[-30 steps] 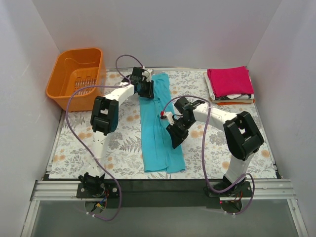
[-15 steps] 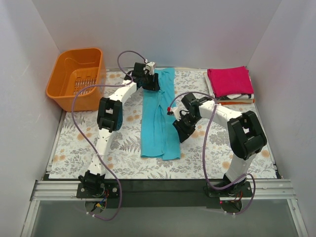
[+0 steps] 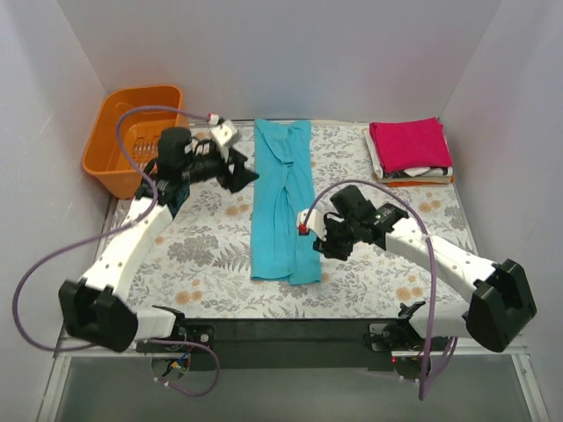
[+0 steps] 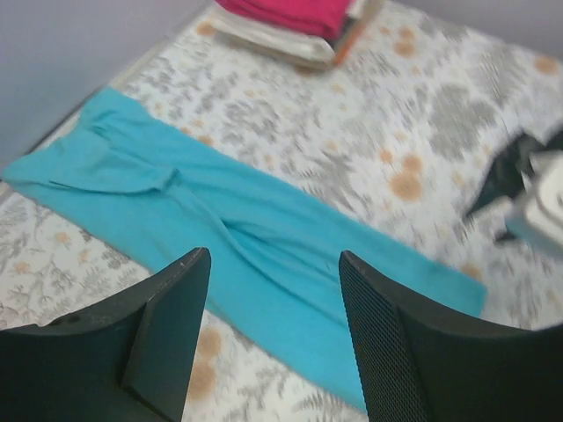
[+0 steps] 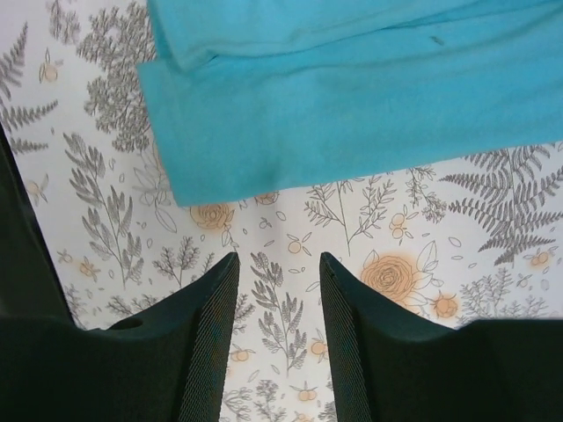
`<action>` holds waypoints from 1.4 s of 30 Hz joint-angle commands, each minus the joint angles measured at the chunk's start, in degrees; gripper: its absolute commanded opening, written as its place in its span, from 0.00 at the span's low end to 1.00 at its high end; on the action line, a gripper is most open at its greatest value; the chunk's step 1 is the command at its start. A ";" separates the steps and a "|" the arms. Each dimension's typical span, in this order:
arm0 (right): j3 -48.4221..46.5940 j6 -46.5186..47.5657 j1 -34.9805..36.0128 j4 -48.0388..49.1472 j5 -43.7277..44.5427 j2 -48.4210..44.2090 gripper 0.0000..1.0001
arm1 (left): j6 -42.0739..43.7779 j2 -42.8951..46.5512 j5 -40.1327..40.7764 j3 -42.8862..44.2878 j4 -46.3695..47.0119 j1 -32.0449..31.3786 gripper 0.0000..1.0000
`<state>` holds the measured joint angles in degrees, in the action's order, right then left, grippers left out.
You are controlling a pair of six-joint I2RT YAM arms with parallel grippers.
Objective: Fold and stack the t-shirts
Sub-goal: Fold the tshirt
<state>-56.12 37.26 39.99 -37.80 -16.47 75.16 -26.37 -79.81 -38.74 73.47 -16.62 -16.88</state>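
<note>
Teal shirt (image 3: 283, 202) lies mid-worktop (image 3: 211, 255) as long narrow strip, folded lengthwise only; crosswise folds and stacking left to do; pink-topped stack (image 3: 410, 149) sits at far right corner; left tool (image 3: 239, 172) and right tool (image 3: 324, 239) both spread, empty, beside strip.

The long teal cloth t-shirt (image 5: 352, 97) is cut off by the right wrist view's top and right edges. The folded magenta-pink cloth t-shirt (image 4: 295, 13) is clipped at the left wrist view's top; the folded shirts beneath it (image 4: 264, 37) are mostly covered. The white right arm (image 4: 537, 198) is blurred there.
</note>
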 commanded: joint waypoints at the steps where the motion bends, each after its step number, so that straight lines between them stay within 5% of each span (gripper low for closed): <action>1: 7.04 11.85 3.94 5.54 4.33 -5.80 0.42 | 17.28 7.18 -7.39 -17.02 -5.16 -0.43 0.57; 6: 14.79 16.09 13.70 13.53 8.90 -10.20 0.44 | 32.94 21.59 -8.11 -32.67 -12.11 -3.76 0.56; 10: 21.13 18.11 18.02 22.32 9.35 -10.47 0.44 | 39.80 25.05 -6.00 -41.03 -11.86 -6.23 0.55; 24: 27.73 20.58 20.75 31.30 10.14 -3.53 0.40 | 43.77 19.70 -2.57 -48.77 -1.40 -13.08 0.53; 30: 29.13 20.31 20.75 31.39 10.05 -2.21 0.33 | 43.16 14.18 1.82 -50.44 5.01 -18.00 0.48; 36: 29.05 18.82 20.66 31.30 10.76 -0.28 0.14 | 40.88 7.22 7.71 -49.74 9.41 -18.97 0.43; 39: 28.87 18.21 20.66 30.77 10.84 0.60 0.08 | 40.43 4.84 9.65 -49.57 9.85 -19.06 0.34; 42: 26.86 16.54 20.66 28.76 10.67 1.39 0.01 | 42.01 4.66 9.91 -49.65 8.10 -19.06 0.13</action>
<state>-28.60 56.58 60.51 -3.73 -5.67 73.95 13.80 -73.93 -34.68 24.75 -5.89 -35.86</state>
